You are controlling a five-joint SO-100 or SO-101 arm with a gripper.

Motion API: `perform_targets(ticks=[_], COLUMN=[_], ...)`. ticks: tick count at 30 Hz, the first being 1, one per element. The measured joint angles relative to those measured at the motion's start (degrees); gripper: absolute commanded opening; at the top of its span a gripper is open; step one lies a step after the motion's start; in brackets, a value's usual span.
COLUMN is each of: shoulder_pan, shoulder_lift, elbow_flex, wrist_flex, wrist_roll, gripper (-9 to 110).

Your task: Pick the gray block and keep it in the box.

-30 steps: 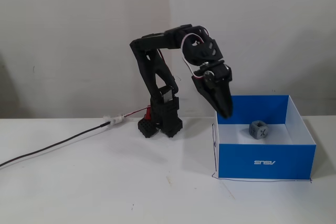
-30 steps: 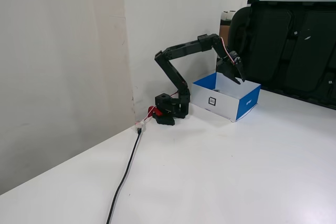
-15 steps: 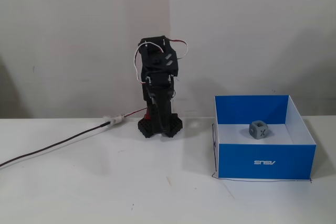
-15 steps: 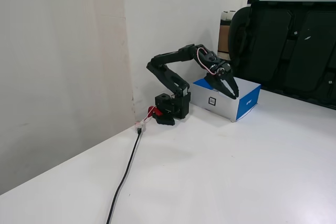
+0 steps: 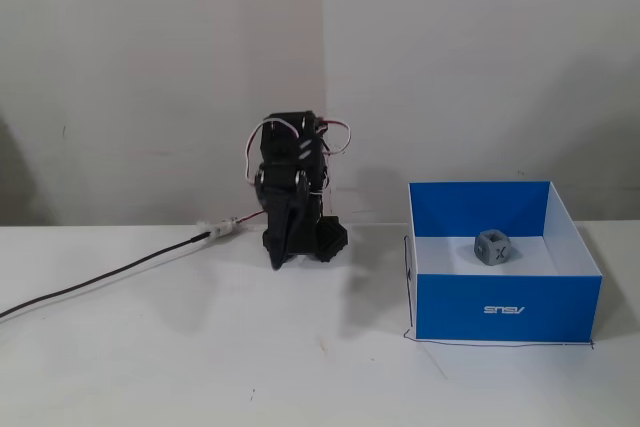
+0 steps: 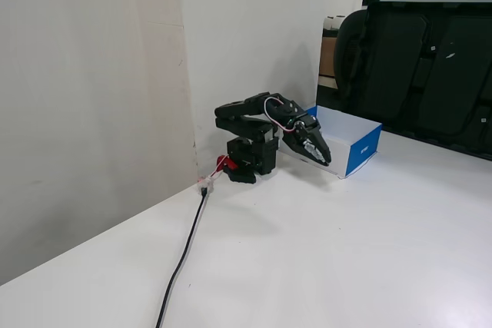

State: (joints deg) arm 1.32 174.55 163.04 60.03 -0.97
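Note:
The gray block (image 5: 492, 247), a small cube with a dark X on its front face, lies on the white floor inside the blue box (image 5: 508, 308). The box stands on the table to the right of the arm and also shows in the other fixed view (image 6: 363, 148), where the block is hidden by the box walls. My black gripper (image 5: 279, 256) hangs folded down in front of the arm's base, well left of the box and apart from it. It also shows in the other fixed view (image 6: 324, 157), pointing down, shut and empty.
A black cable (image 5: 100, 280) runs from the arm's base to the left across the white table (image 5: 250, 367). White walls stand close behind the arm. Black office chairs (image 6: 419, 67) stand beyond the table's far edge.

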Motion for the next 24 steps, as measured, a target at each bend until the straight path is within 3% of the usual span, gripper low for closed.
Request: perform_targets(ticks=[6, 11, 24], shoulder_pan=[4.1, 5.5, 5.6], shoulder_lift=[6.7, 12.9, 12.9], elbow_flex=[10.5, 12.8, 12.8], wrist_flex=[-7.6, -0.8, -0.8], wrist_roll=[-5.4, -5.9, -5.9], gripper=[0, 0, 0])
